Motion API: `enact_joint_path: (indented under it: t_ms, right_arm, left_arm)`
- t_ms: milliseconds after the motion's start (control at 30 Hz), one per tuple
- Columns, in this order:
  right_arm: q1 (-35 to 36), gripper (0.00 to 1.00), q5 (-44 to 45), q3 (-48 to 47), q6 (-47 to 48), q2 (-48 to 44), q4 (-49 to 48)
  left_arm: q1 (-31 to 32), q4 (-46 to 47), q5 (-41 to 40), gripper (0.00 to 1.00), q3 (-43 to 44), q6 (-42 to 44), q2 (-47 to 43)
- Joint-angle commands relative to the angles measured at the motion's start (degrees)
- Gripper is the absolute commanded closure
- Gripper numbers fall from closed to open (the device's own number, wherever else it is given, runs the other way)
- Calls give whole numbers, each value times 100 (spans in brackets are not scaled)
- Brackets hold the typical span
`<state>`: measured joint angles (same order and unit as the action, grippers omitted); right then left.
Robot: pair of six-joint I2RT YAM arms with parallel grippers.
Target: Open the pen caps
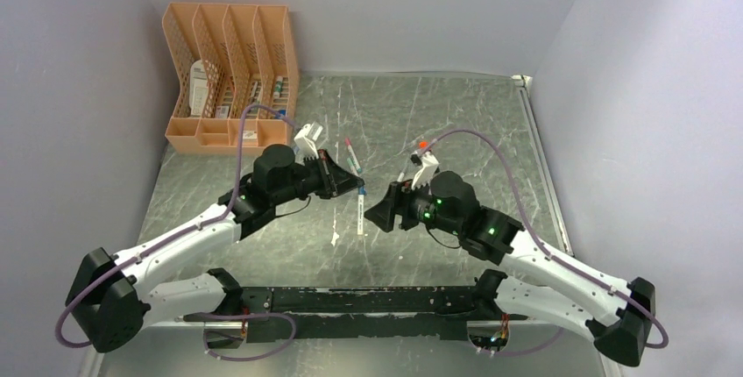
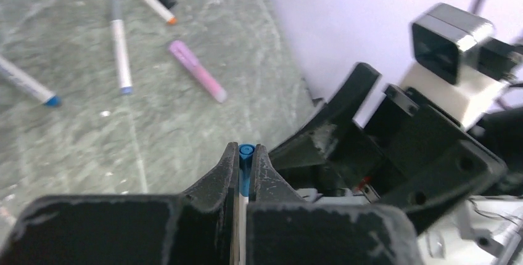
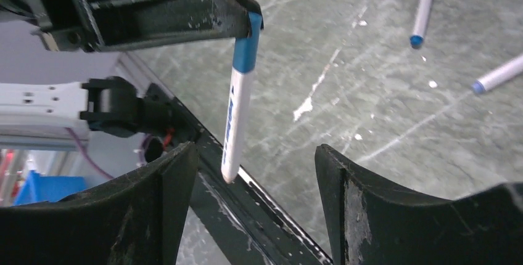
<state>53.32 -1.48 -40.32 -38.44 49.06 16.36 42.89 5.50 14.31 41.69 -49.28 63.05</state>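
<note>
Gripping the blue pen cap (image 2: pixel 246 175), left pincer (image 2: pixel 245 152) above the surface (image 1: pixel 456 114), white barrel (image 3: pixel 235 117) hanging below, right pincer (image 3: pixel 254 151) open just beside it, holding nothing.

The table (image 1: pixel 456 114) is smooth and faintly glossy, veined like grey marble. The right pincer (image 3: pixel 256 166) is matt black plastic, scuffed and flecked white at the edges. The blue pen cap (image 3: pixel 247 49) and white pen barrel (image 3: pixel 234 123) are smooth, slightly shiny plastic.

file rack (image 1: pixel 229 79): orange, four slots, upright, small boxes (image 1: pixel 200 88) inside
tabletop (image 1: pixel 456 123): grey-green marbled, stretching right of and nearer than the file rack
</note>
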Motion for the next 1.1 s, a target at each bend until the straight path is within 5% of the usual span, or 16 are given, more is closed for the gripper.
enact_joint_path:
  t_ms: [0,267,567,633,867,1067]
  right_arm:
    - [-245,31,-778,346,-226,-319,-1034]
    - [-413,36,-1248,327,-252,66,-1499]
    - [-700,92,-1794,488,-388,192,-1923]
    - [-764,100,-1945,524,-388,172,-1938]
    - [-944,100,-2447,637,-246,-65,-1868]
    - [-972,100,-3129,841,-279,-238,-2203]
  left_arm:
    - [34,1644,838,93,-437,-607,-181]
    - [35,3064,1129,93,-1014,-1349,-288]
    - [34,3498,1122,92,-1218,-1465,-521]
    - [34,3373,1225,80,-1138,-1361,-504]
    - [28,3147,1069,1,-1333,-827,-1036]
    - [31,3441,1799,0,-1281,-718,-886]
